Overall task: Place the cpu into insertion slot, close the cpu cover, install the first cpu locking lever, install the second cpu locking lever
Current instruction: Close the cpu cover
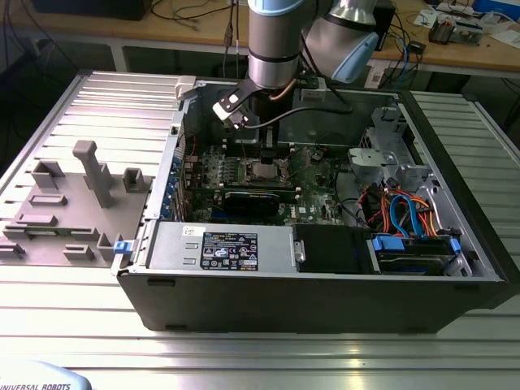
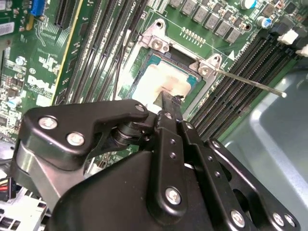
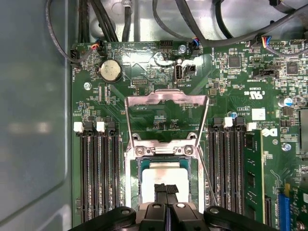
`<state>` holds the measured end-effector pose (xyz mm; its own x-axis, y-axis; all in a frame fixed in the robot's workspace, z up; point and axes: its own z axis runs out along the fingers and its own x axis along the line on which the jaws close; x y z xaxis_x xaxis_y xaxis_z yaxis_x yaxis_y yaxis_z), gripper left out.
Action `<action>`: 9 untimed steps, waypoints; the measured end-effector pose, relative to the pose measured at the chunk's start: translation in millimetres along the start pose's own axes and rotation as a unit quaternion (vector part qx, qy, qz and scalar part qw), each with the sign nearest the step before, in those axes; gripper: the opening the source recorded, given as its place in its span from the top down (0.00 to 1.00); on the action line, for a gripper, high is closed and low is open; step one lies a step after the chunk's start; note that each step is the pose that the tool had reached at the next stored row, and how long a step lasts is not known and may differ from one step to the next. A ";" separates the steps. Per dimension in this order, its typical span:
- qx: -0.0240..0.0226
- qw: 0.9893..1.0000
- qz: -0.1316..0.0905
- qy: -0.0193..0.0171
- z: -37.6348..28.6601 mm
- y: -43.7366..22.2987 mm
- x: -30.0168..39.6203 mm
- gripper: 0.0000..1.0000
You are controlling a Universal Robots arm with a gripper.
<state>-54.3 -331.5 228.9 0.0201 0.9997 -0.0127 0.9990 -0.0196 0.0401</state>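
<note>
You're at the seam between the first two steps, as I judge it. The cpu (image 3: 153, 179), a flat square with a dull silver top, lies in the insertion slot (image 3: 130, 180), whose metal rim sits in the green circuit board (image 3: 231, 96). Your hand (image 3: 166, 187) hangs right over the chip, its black fingers drawn together with nothing between them; whether the tips touch the metal I cannot tell. The cpu cover (image 3: 166, 97), a thin shiny frame with a square window, stands swung open on its hinge beyond the slot. A slim wire locking lever (image 2: 250, 84) stands free alongside. Closing the cover calls for a gentle push on that thin frame, clear of the chip's top.
</note>
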 end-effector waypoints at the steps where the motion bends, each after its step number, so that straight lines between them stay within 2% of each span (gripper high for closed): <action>1: 0.000 1.000 0.000 0.000 -2.3 0.1 0.0 0.89; 5: 0.001 1.000 0.000 0.000 -22.2 0.9 -0.3 0.89; 9: 0.001 1.000 0.000 0.000 -34.0 1.4 -0.4 0.89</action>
<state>-54.3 -331.6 262.9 0.0201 0.9997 -0.0127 0.9991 -0.0196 0.0386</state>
